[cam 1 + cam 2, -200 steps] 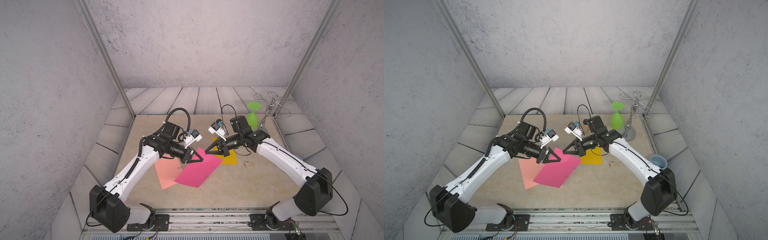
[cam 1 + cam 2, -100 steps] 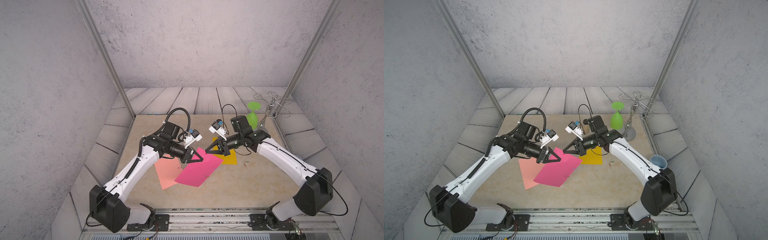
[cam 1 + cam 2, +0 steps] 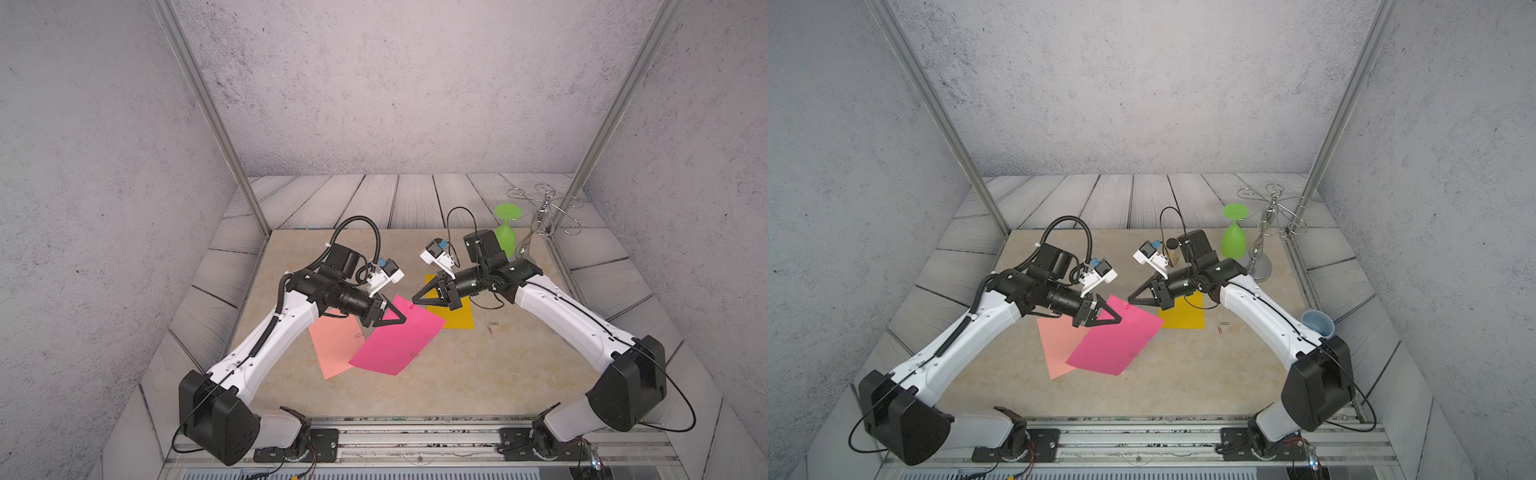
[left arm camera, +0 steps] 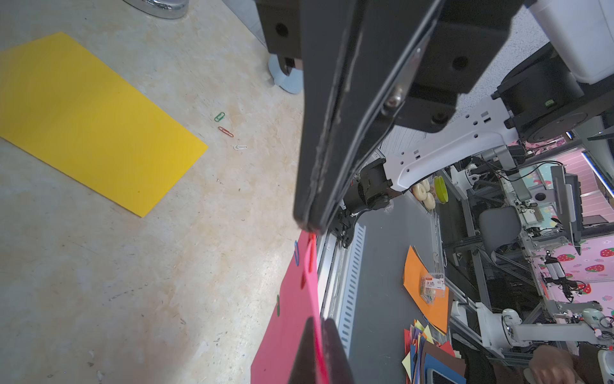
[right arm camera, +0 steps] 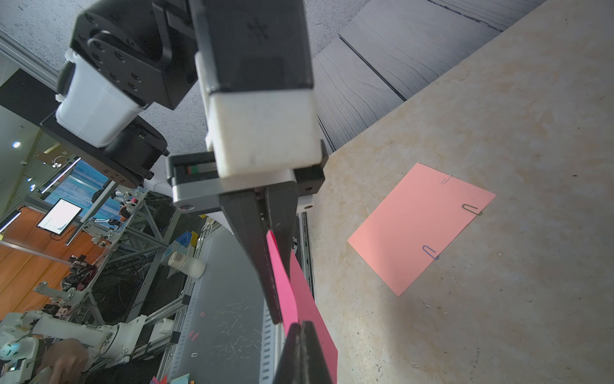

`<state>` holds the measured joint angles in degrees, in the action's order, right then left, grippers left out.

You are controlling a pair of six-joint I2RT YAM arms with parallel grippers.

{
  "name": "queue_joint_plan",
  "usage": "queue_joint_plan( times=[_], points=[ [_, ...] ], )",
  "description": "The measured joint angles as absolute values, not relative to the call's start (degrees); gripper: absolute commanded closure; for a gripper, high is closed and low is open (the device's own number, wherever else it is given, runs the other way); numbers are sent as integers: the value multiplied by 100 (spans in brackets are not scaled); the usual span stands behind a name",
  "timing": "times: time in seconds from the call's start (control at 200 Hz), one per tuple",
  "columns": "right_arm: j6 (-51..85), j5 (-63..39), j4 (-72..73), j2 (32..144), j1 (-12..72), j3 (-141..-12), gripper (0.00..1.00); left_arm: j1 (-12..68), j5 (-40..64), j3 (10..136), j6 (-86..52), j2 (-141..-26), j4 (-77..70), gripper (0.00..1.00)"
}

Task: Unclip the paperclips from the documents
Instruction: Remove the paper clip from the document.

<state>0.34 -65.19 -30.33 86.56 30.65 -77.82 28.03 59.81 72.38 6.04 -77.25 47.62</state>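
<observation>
My left gripper (image 3: 401, 322) is shut on an edge of the magenta document (image 3: 399, 340) and holds that side up off the table; the sheet runs between its fingers (image 4: 309, 345). A red paperclip (image 4: 311, 252) sits on the raised corner, with blue (image 4: 296, 252) and green (image 4: 278, 306) ones along the edge. My right gripper (image 3: 414, 300) is shut, its tips right at the red clip's end; whether it pinches the wire does not show. The salmon document (image 5: 422, 226) lies flat with three paperclips (image 5: 430, 252) on it. The yellow document (image 4: 89, 123) lies flat.
Three loose paperclips (image 4: 226, 131) lie on the table beside the yellow sheet. An upturned green glass (image 3: 505, 232) and a wire stand (image 3: 544, 212) occupy the back right. A blue cup (image 3: 1317, 322) stands behind my right arm, a small bottle (image 3: 1172, 251) behind its wrist.
</observation>
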Motion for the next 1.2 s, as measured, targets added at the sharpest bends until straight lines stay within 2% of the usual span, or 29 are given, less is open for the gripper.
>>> queue_joint_plan(
  times=[0.941,1.201],
  points=[
    [113,-6539,-2991,8646,2899,-7749,100,2803,5975,7175,607,-7728,4783,100],
    [694,-6213,-2506,8300,2213,-7229,100,2803,5918,7166,604,-7728,4783,100]
  ],
)
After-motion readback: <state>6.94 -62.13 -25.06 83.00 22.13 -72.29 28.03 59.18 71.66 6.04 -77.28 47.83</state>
